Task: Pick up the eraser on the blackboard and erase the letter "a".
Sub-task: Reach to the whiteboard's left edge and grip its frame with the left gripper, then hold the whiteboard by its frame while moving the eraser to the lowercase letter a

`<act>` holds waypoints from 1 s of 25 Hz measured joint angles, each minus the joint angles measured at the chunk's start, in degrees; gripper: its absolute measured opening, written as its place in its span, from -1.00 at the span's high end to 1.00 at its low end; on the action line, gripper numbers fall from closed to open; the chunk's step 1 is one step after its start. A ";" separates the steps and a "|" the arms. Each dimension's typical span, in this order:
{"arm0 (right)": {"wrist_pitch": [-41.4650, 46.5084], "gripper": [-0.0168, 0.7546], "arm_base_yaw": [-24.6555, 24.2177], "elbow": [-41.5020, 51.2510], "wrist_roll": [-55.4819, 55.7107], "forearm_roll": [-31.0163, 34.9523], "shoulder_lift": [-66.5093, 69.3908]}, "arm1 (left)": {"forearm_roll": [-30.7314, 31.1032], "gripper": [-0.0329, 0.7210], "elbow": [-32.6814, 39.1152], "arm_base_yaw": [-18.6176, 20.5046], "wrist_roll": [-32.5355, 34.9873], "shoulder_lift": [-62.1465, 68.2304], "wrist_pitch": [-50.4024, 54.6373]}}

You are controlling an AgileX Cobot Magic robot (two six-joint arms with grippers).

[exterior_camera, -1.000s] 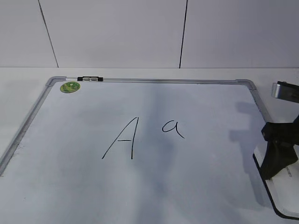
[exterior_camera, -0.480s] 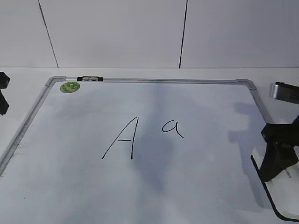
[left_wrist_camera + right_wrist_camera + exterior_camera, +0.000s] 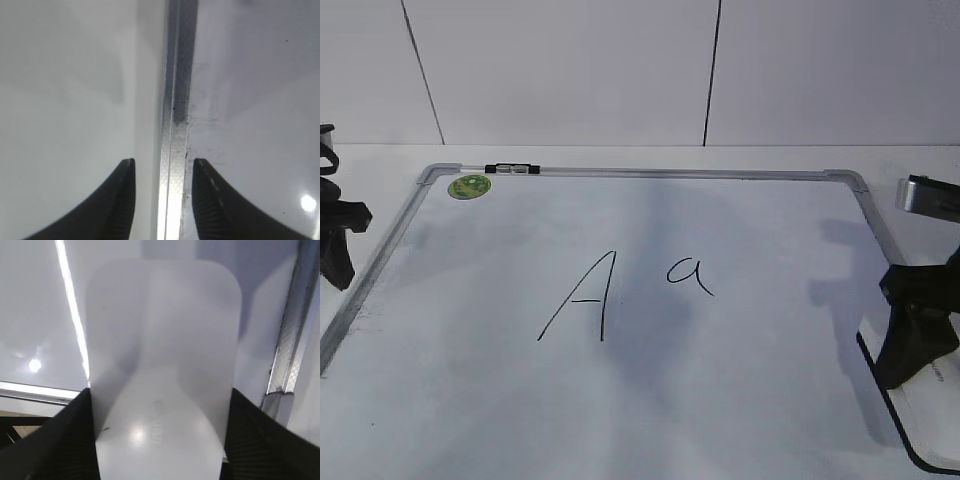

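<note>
The blackboard (image 3: 670, 173) lies flat, with a capital "A" (image 3: 582, 298) and the small letter "a" (image 3: 690, 275) to its right. The white eraser (image 3: 932, 410) with its black underside is held up above the board's right edge. My right gripper (image 3: 910, 350) stands over it. In the right wrist view both fingers (image 3: 160, 395) press the sides of the eraser (image 3: 162, 365), beside the board's frame (image 3: 287, 355). My left gripper (image 3: 335, 250) is at the board's left edge, open and empty (image 3: 161, 165), straddling the metal frame (image 3: 175, 100).
A green round sticker (image 3: 470, 186) and a small black-and-silver clip (image 3: 512, 169) sit at the board's far left corner. A white tiled wall rises behind the table. A silver-grey part (image 3: 930, 195) of the right arm shows at the right edge.
My left gripper has come into the exterior view at the left and moved in toward the board's left frame. My right gripper has stayed on the eraser, shifting only slightly.
</note>
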 joint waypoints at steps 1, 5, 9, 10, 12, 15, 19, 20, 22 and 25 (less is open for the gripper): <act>0.00 -0.49 0.00 0.00 0.00 0.00 0.00 | 0.00 0.15 0.00 0.00 0.00 0.60 0.00; 0.00 -0.49 0.00 0.00 -0.12 0.00 0.00 | 0.00 0.15 0.00 0.00 0.00 2.36 0.00; 0.00 -0.49 0.00 0.00 -0.12 0.00 0.00 | 0.49 0.15 -0.25 0.00 0.00 3.72 0.00; 0.00 -0.49 0.00 0.00 -0.12 0.00 0.00 | 0.61 0.15 -0.28 0.00 0.00 3.98 0.00; 0.00 -0.49 0.00 0.00 -0.12 0.00 0.00 | 0.74 0.15 -0.28 0.00 0.00 4.35 0.00; 0.00 -0.49 0.00 0.00 -0.21 0.00 0.00 | 0.86 0.15 -0.28 0.00 0.00 4.60 -0.12; 0.00 -0.49 0.00 0.00 -0.21 0.00 0.00 | 0.86 0.15 -0.28 0.00 0.00 4.60 -0.35; 0.00 -0.49 0.00 0.00 -0.21 0.00 0.00 | 0.97 0.15 -0.28 0.00 0.00 4.60 -0.47; 0.00 -0.49 0.00 0.00 -0.21 0.00 0.00 | 0.97 0.15 -0.28 0.00 0.00 4.60 -0.61; 0.00 -0.49 0.00 0.00 -0.21 0.00 0.00 | 1.08 0.15 -0.28 0.00 0.00 4.60 -0.88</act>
